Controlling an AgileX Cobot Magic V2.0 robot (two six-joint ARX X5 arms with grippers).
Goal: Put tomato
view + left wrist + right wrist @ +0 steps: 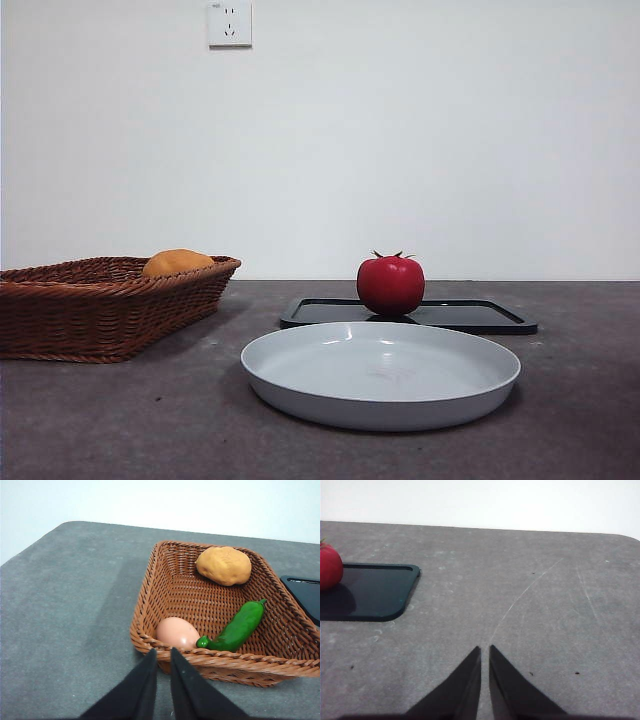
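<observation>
L to R in the front view: wicker basket (pixel 110 305) w/ an orange-yellow potato (pixel 177 263), grey plate (pixel 380 375) in the middle, and just behind it the tomato (pixel 390 284) sitting on a black tray (pixel 470 315).

Left gripper (pixel 163 652) hangs over the basket's near rim, jaws pinched together, holding nothing; only a tray corner shows at its view's edge, no tomato.

Right gripper (pixel 485 650) hangs over bare table, jaws also closed and empty, w/ the tomato near the middle of the tray.

Right arm looks nearer, prob. Tomato is round, so no long axis to line up with.
</observation>
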